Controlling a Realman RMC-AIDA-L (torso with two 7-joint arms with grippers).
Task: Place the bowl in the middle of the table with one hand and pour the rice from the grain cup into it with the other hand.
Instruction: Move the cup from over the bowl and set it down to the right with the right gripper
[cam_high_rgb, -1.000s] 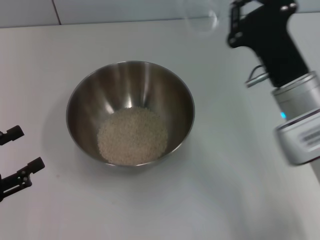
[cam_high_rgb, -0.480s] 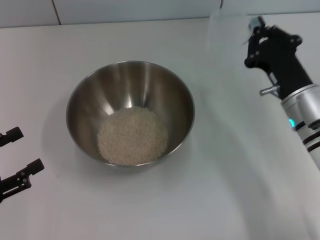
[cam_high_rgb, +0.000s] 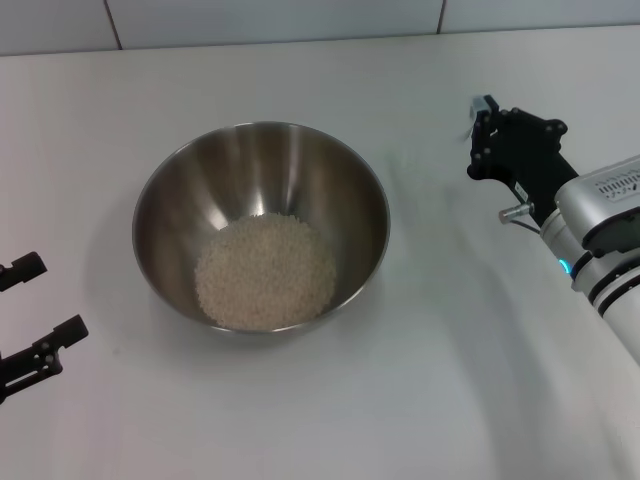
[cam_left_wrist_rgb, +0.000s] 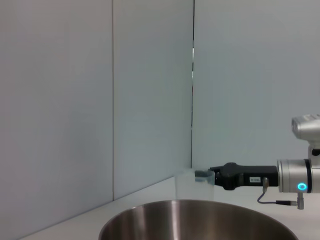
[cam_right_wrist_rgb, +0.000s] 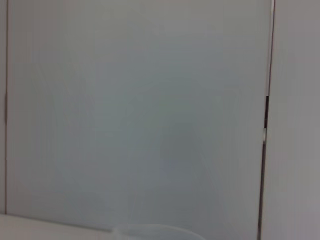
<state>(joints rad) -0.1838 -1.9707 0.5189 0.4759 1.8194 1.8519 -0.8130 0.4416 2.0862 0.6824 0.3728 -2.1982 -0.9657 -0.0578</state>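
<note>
The steel bowl (cam_high_rgb: 260, 225) stands in the middle of the white table (cam_high_rgb: 300, 420), with a pale heap of rice (cam_high_rgb: 265, 272) in its bottom. Its rim (cam_left_wrist_rgb: 200, 220) fills the foreground of the left wrist view. To the bowl's right, my right gripper (cam_high_rgb: 480, 128) is shut on the grain cup (cam_left_wrist_rgb: 187, 186). The cup is upright, looks empty, and is low over the table beyond the bowl. The cup's rim (cam_right_wrist_rgb: 155, 231) edges into the right wrist view. My left gripper (cam_high_rgb: 40, 305) is open at the table's left edge, well apart from the bowl.
A grey panelled wall (cam_left_wrist_rgb: 150, 100) rises behind the table's far edge. Bare tabletop lies all around the bowl. My right forearm (cam_high_rgb: 600, 250) reaches in from the right side.
My right gripper has swung down and away from above the bowl's far right side, bringing the cup from tilted to upright. The bowl, the rice and my left gripper have stayed put.
</note>
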